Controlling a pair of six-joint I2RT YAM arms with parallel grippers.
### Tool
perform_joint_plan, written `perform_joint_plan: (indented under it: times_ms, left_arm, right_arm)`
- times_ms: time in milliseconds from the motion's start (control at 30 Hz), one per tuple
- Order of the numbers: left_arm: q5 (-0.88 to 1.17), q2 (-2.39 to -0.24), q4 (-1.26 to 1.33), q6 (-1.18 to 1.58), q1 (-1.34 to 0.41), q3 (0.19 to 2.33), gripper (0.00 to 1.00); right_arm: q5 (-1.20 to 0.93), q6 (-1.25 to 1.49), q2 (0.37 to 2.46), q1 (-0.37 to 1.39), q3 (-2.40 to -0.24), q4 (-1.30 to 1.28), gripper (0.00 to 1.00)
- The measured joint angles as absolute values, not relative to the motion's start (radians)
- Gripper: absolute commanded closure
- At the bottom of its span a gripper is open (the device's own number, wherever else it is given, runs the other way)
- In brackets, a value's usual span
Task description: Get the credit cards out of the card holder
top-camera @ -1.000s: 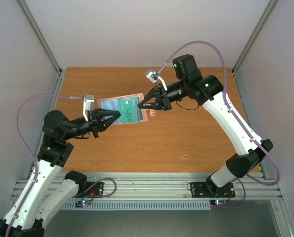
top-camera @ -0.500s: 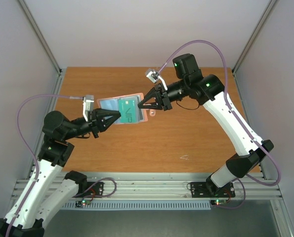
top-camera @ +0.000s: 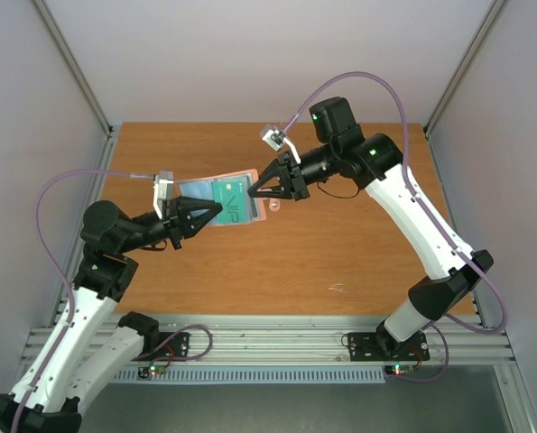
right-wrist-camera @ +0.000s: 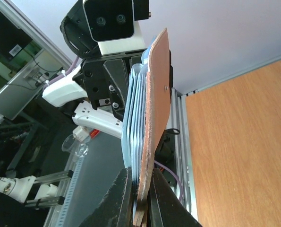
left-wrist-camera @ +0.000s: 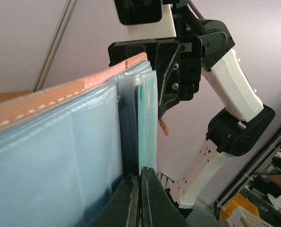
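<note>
Card holder (top-camera: 199, 192) first: we see it lifted off the bench (top-camera: 358, 253), hanging between the two arms over the left-centre of the top. It is spread open, its pale blue-grey inside facing up in the overhead view and its pink edge showing along the far side. Its long axis runs roughly left to right, from one gripper toward the other, slightly tilted.

Inside the card holder, a teal-green card (top-camera: 236, 200) sits in the half nearer the right arm. In the left wrist view it shows edge-on among clear sleeves (left-wrist-camera: 97, 142). We cannot make out any other cards.

At the near left edge of that card, the left gripper (top-camera: 217, 208) has its jaws pressed together on the card's rim. On the opposite side, the right gripper (top-camera: 255, 191) pinches the holder's pink cover (right-wrist-camera: 157, 80), its jaws closed around the stacked sleeves and the cover's edge.
</note>
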State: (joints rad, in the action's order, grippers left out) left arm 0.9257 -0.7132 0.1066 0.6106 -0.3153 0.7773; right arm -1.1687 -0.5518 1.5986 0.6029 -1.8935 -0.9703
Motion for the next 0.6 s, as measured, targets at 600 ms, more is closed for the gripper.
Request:
perform_joint_plan:
  times_ms: [600]
  left_arm:
    - [0.858,-0.701,0.043,0.612,-0.265,0.757,1.0]
  right_arm:
    - [-1.137,-0.513,1.505,0.315,-1.731,-0.896,0.99]
